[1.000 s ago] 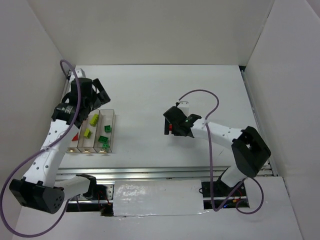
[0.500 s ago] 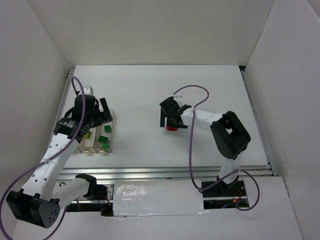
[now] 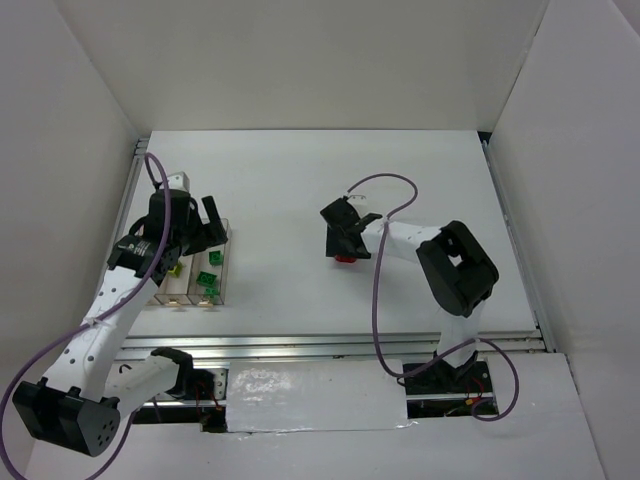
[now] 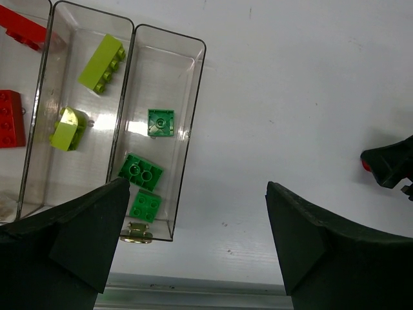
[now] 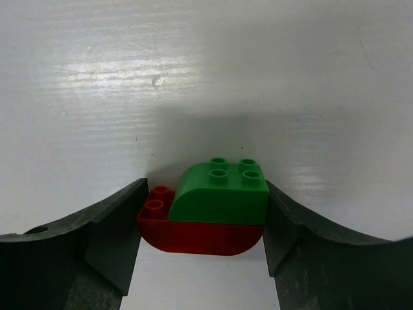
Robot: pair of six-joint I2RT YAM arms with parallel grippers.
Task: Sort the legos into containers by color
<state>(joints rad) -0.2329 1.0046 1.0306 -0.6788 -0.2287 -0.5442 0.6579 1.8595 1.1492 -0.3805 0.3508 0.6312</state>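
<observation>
Nearest the arm bases, the trays (image 4: 200, 48) sit on the left of the table (image 3: 300, 180) and already hold sorted pieces. In the left wrist view there are red bricks (image 4: 10, 119) in the leftmost tray, yellow-green bricks (image 4: 102, 61) in the middle one and green bricks (image 4: 141, 171) in the one nearest the open table. Over the last second the left arm has shifted only slightly. The left gripper (image 4: 197, 194) now hangs above the trays with its fingers spread wide and nothing between them. Further out, near the middle of the table, the bigger change is on the right. The right arm has come down a little, and the right gripper (image 5: 203, 194) has drawn its fingers in from fully spread. They now press against both ends of the stacked brick (image 5: 206, 219), a green piece (image 5: 222, 194) sitting on a red piece (image 5: 193, 236). The stack is clamped but still rests on the table, not yet lifted. No other loose brick shows on the table, so this looks like the last item. Being two colours, it probably has to be pulled apart before either half can go to its tray. The free left gripper may be needed for that.
</observation>
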